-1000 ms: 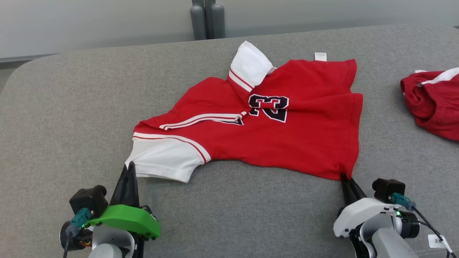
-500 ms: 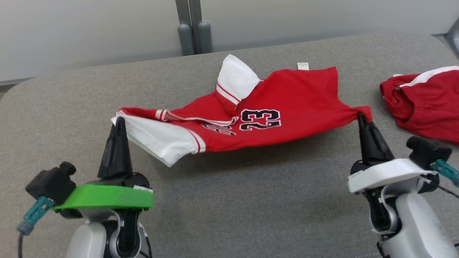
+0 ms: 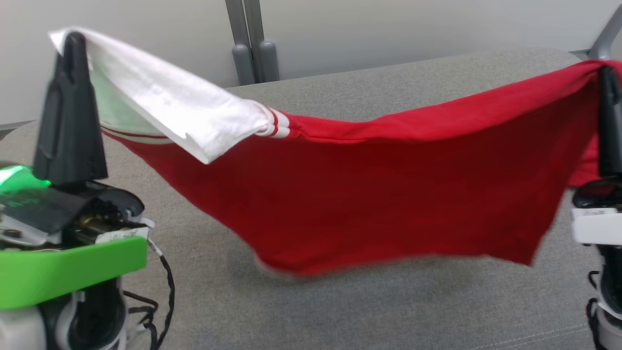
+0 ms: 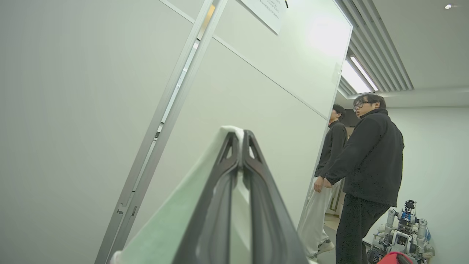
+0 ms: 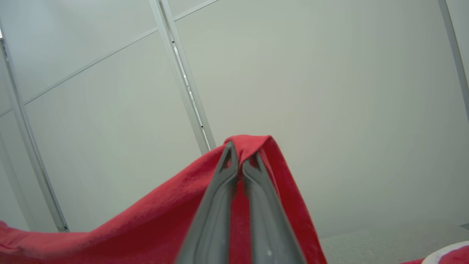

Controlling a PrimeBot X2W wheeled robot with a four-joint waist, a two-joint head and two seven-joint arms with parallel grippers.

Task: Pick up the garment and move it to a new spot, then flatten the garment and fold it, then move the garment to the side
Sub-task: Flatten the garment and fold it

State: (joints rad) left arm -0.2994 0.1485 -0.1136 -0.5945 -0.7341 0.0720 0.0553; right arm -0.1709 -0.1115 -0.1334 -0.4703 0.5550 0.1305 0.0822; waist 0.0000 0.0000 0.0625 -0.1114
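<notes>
The garment (image 3: 379, 189) is a red shirt with white sleeves, hanging in the air above the grey cushioned surface (image 3: 369, 311), stretched between both grippers. My left gripper (image 3: 73, 41) points upward at the upper left, shut on the white sleeve (image 3: 165, 104). In the left wrist view its closed tips (image 4: 240, 137) pinch pale fabric (image 4: 172, 223). At the right edge my right gripper (image 3: 607, 75) is shut on a red corner of the garment. The right wrist view shows that gripper (image 5: 240, 156) clamped on the red cloth (image 5: 146, 227), which drapes away to the left.
A pale partition wall with grey posts (image 3: 250, 43) runs behind the surface. Two people (image 4: 366, 176) stand in the left wrist view beside the wall, with another small robot (image 4: 403, 231) on the floor. A second red and white garment (image 5: 447, 255) peeks in at the right wrist view's corner.
Both grippers rose with the garment, lifting it off the surface until it hangs spread between them. The head camera has also shifted.
</notes>
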